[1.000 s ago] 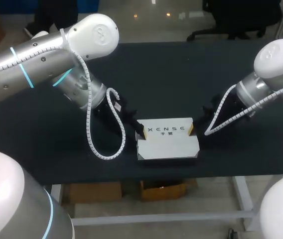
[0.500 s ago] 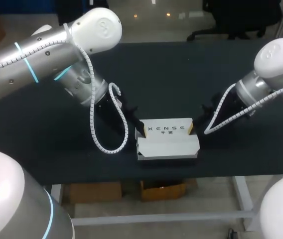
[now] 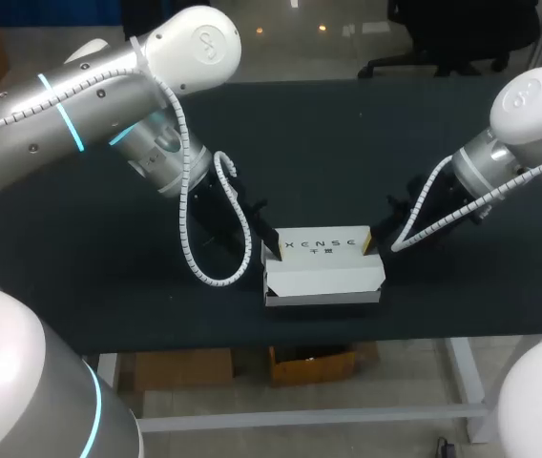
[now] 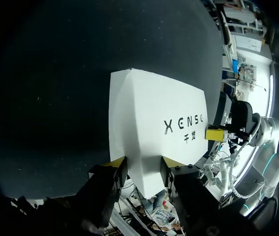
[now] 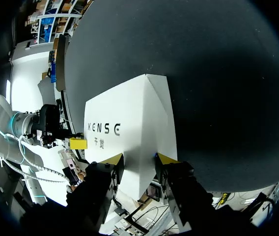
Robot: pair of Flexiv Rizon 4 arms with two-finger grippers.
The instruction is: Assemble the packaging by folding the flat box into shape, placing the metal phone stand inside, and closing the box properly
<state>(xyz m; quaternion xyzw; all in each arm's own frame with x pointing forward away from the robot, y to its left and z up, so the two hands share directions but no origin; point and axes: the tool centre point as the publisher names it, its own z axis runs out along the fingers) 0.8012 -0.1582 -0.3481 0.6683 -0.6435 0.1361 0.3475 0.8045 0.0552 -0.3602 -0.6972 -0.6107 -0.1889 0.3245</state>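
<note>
A white box (image 3: 323, 272) with dark lettering on its top lies near the table's front edge, folded into shape. My left gripper (image 3: 273, 252) holds its left end and my right gripper (image 3: 370, 242) its right end. In the left wrist view the box (image 4: 149, 123) runs in between the yellow-tipped fingers (image 4: 115, 163), which press on it from both sides; the other arm's yellow tip (image 4: 214, 133) shows at the far end. The right wrist view shows the same: the box (image 5: 129, 123) is pinched between the fingers (image 5: 165, 159). No metal stand shows on the table in any view.
The black table (image 3: 328, 143) stretches behind and to both sides of the box. Its front edge (image 3: 281, 339) runs just below the box. White cable loops (image 3: 204, 277) hang from my left arm beside the box.
My left arm's upper links have swung right and slightly up. Both grippers have stayed on the box ends, and the box has barely shifted.
</note>
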